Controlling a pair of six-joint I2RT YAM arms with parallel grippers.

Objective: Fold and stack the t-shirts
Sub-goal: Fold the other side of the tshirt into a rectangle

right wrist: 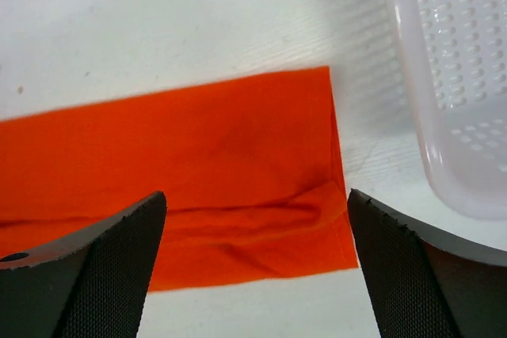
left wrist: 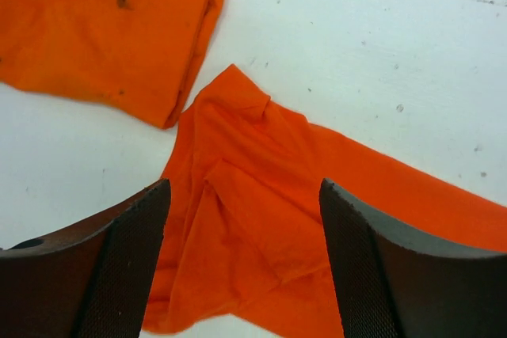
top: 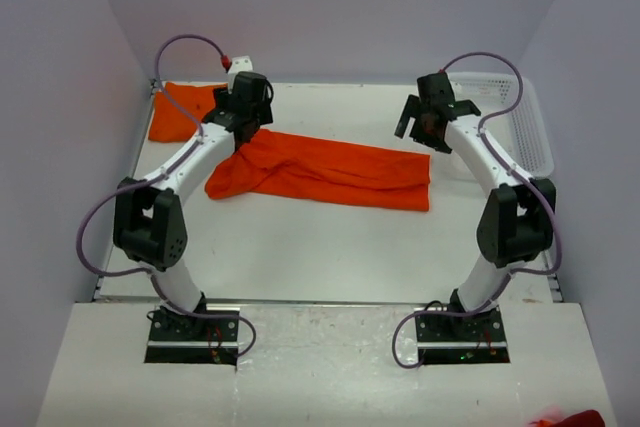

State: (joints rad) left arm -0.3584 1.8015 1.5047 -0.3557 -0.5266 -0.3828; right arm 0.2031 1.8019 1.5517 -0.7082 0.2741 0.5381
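Two orange shirts lie on the table [top: 330, 247]. At the far left corner a folded shirt [top: 180, 112] rests flat, a little apart from the other.

Just right of it the left gripper [top: 245, 115] hangs over the bunched left end of the long shirt [top: 335, 172], its jaws spread with nothing between them. That end is crumpled, and one corner pokes out toward the folded shirt. I judge that a pinch here could catch only the top layer, so the fold would peel open on lifting. The loose corner could also drag across the folded shirt and disturb it.

The long shirt runs as a narrow band across the middle of the table. Its right end is squarer, with one ridge near the lower edge. Over that end the right gripper [top: 430, 117] hovers, jaws wide and empty.

Uneven grips at the two ends would likely twist the band and leave a skewed fold. Beside the right end stands the white basket [top: 520, 127], and a wide swing of the right arm may knock it.
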